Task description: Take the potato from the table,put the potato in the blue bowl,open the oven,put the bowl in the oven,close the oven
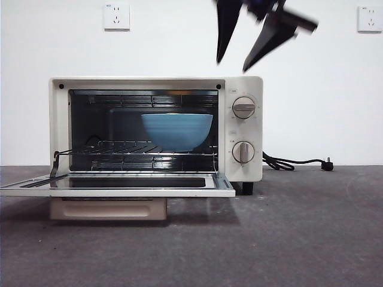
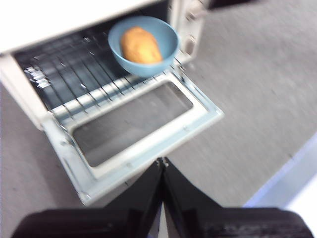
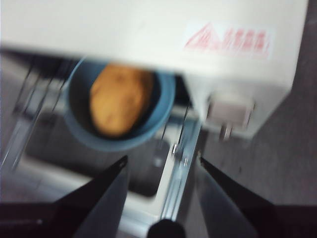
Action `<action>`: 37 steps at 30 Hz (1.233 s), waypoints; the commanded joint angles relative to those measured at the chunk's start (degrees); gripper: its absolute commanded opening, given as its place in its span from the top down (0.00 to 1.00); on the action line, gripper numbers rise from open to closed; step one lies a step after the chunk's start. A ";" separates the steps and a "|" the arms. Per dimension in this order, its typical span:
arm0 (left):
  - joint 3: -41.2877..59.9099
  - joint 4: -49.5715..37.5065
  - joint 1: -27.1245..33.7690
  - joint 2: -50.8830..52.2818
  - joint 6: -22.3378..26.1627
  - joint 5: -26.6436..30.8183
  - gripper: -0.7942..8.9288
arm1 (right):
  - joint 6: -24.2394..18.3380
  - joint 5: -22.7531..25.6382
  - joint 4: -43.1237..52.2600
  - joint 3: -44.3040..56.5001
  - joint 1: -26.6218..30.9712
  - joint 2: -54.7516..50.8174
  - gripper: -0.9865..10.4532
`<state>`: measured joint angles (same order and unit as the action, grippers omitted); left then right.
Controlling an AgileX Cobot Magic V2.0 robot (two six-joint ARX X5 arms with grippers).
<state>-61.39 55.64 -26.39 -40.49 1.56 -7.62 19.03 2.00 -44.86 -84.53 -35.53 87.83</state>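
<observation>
The cream-white oven [image 1: 242, 170] stands with its glass door [image 1: 119, 190] folded down flat. On the wire rack inside sits the blue bowl [image 1: 177, 130], toward the rack's right side. The potato [image 2: 141, 45] lies in the bowl [image 2: 148, 69]; the bowl's wall hides it in the front view. My right gripper [image 1: 233, 66] hangs open above the oven's knob side, and its wrist view looks down on potato [image 3: 119, 99] and bowl [image 3: 166, 99] past its own jaws [image 3: 161, 159]. My left gripper [image 2: 162, 161] is shut on nothing, back from the lowered door [image 2: 148, 144].
A black cord with plug [image 1: 293, 162] trails on the dark grey table [image 1: 287, 239] right of the oven. Two wall sockets [image 1: 116, 17] are mounted on the white wall behind. A pale table edge [image 2: 292, 183] runs near my left gripper.
</observation>
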 commanded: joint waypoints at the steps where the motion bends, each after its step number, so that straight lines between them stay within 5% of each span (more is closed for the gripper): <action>1: 0.98 -2.19 2.23 -0.50 0.83 0.11 0.93 | -4.57 -0.57 -4.33 0.04 -0.76 -4.22 0.72; 7: 7.28 -7.91 8.76 -2.80 0.37 -4.90 0.93 | -7.21 -0.57 -12.41 0.04 -1.42 -14.38 0.72; 20: 22.29 -28.22 30.86 -13.99 -0.50 -25.35 0.93 | -7.54 -0.39 -21.64 0.04 -1.40 -33.99 0.72; 26: 22.88 -34.29 36.83 -24.87 -0.50 -27.17 0.93 | -7.52 -0.33 -23.15 0.04 -1.40 -38.71 0.72; 37: 22.88 -39.28 37.35 -40.17 0.17 -26.93 0.93 | -7.56 -0.17 -24.26 0.04 -1.40 -39.87 0.72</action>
<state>-38.94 17.04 10.83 -80.01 1.28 -34.09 11.97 1.67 -69.38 -84.53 -36.86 47.97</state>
